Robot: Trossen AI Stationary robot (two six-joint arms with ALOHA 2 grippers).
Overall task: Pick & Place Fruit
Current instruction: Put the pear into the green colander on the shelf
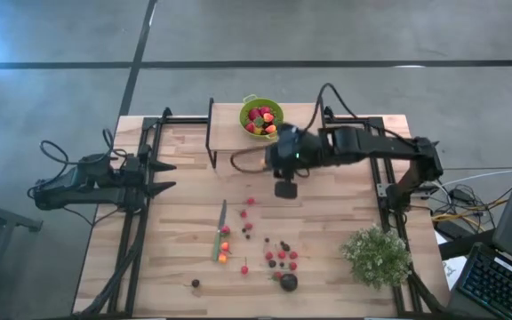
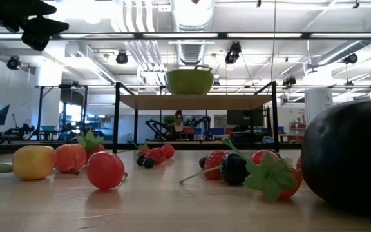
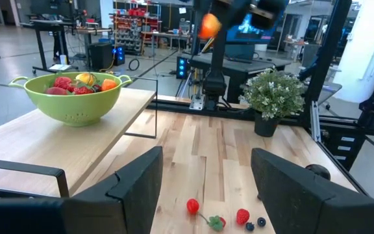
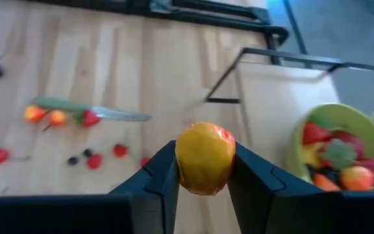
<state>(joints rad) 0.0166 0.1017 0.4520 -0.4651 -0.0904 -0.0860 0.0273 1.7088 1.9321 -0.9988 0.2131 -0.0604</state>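
meanwhile the right gripper pinches an orange-yellow fruit above the table near the green bowl; left gripper waits, fingers spread.

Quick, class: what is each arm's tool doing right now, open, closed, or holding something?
Left tool: open, holding nothing, waiting at the table's left edge.
Right tool: closed on an orange-yellow fruit, raised above the table near the green colander.

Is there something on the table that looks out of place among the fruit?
Yes. A slim green-handled knife lies flat on the table among the loose fruit, with small orange pieces right against it. It is the only non-fruit item in the scatter. Otherwise the green bowl sits upright on its shelf, and nothing looks spilled.
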